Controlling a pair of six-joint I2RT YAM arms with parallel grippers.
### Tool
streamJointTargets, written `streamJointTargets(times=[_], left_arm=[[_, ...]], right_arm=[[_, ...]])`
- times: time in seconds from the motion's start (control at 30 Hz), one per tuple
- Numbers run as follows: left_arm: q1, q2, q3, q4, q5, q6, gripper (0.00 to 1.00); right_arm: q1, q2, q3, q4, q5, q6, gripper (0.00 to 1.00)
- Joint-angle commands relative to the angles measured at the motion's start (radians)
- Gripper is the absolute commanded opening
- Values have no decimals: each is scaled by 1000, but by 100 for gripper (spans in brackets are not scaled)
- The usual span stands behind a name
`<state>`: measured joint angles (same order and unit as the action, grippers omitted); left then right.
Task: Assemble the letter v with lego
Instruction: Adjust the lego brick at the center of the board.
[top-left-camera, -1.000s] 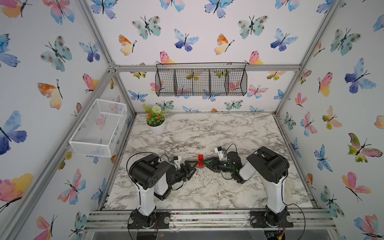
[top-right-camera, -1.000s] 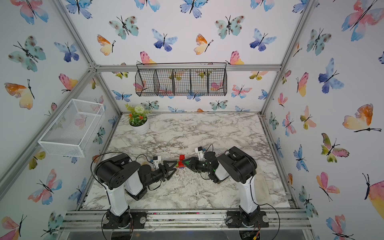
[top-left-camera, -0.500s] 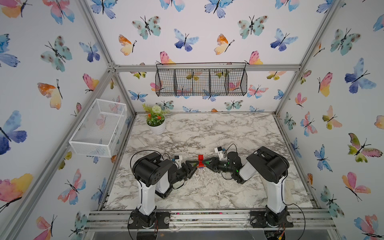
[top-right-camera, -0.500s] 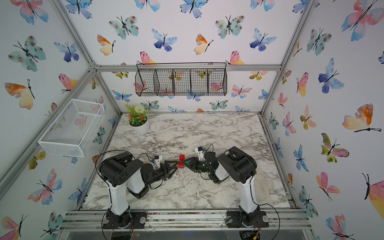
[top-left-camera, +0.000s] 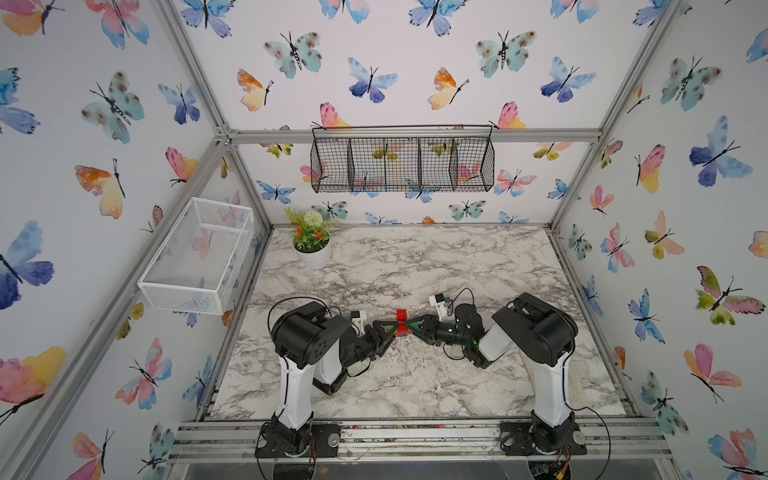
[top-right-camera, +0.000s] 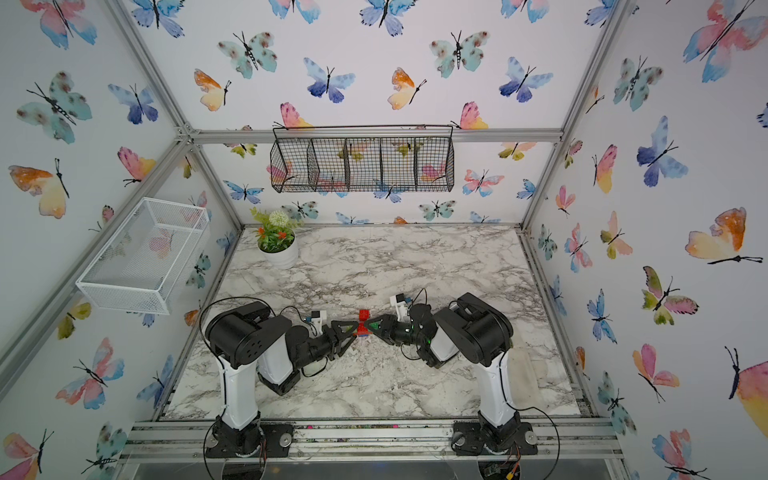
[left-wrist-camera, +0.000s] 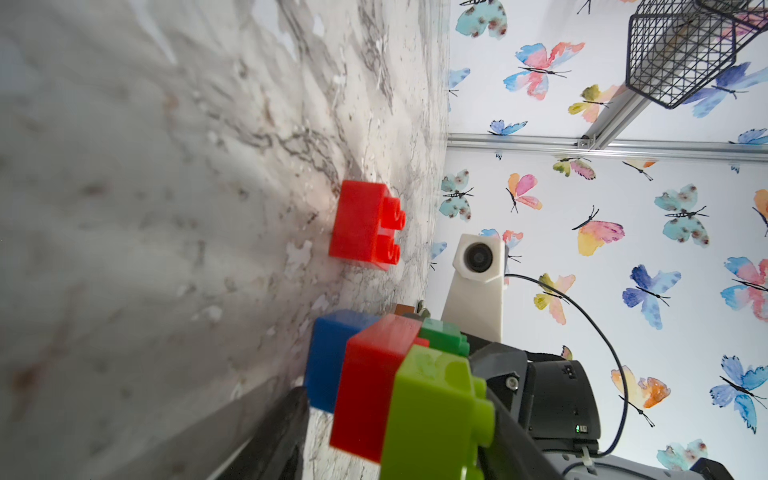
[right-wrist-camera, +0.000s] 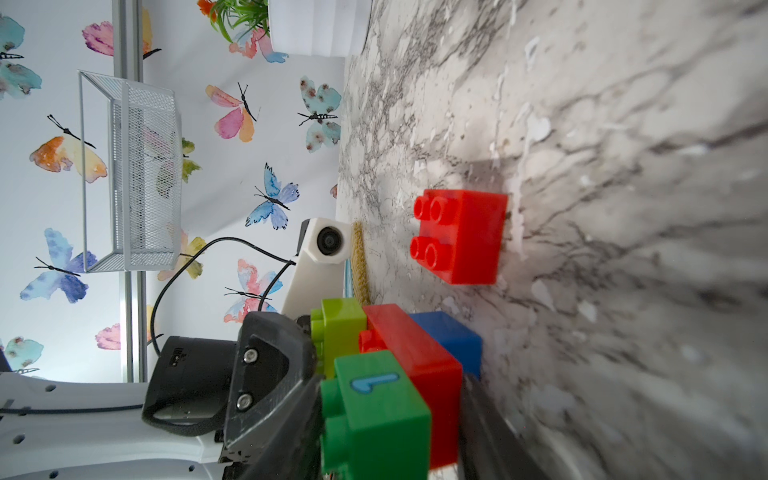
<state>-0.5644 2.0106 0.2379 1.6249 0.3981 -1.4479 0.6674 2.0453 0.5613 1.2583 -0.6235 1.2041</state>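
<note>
Squarely between the two claws sits the stack (top-left-camera: 401, 330), a small clump of joined bricks. It is at the front middle of the table (top-left-camera: 415, 270), roughly midway between the two arm bases. The right wrist view shows its layers. A blue brick (right-wrist-camera: 451, 338) is nearest the marble, with a long red brick (right-wrist-camera: 415, 370) on it. On that sit a green brick (right-wrist-camera: 374, 419) bearing a pale blue mark and a lime brick (right-wrist-camera: 343, 328), side by side, studs facing away from the table. Whether the blue brick touches the marble I cannot tell.

The right claw (top-left-camera: 409, 326) comes in from the right, turned on its side. It is narrow and clamped on the stack at the green end, with one finger over the green studs and the other on the table side by the red. The left claw (top-left-camera: 391, 331) meets it from the left at the lime end. Its fingers (left-wrist-camera: 282, 432) stand moderately apart and bracket the stack closely on both sides, but whether they press it I cannot tell.

A loose red brick (top-left-camera: 401, 314), square and studs up, lies on the marble just behind the stack, farther from the bases. Both wrist views show a gap between the two.

Farther out, a potted plant (top-left-camera: 313, 249) stands at the table's back left corner. A white basket (top-left-camera: 199, 257) hangs on the left wall, and a black wire basket (top-left-camera: 403, 164) hangs on the back wall.
</note>
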Motion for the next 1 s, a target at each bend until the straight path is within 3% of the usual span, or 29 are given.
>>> streamJointTargets(times=[0.0,0.5,0.77,0.87,0.97], left_arm=[[9,15,7,124,7,14,59],[11,31,6,122,10,20,35],[12,42,12,122,12,24,14],[12,48,15,122,20,27,16],[12,46,11,122,23,34,39]], right_arm=[[5,37,-24,-59,30,-9,32],[5,41,-22,-58,34,-8,32],[5,31,-19,-83,41,-21,32],[5,30,-14,-92,44,-24,32],[5,27,-10,-104,47,-29,32]])
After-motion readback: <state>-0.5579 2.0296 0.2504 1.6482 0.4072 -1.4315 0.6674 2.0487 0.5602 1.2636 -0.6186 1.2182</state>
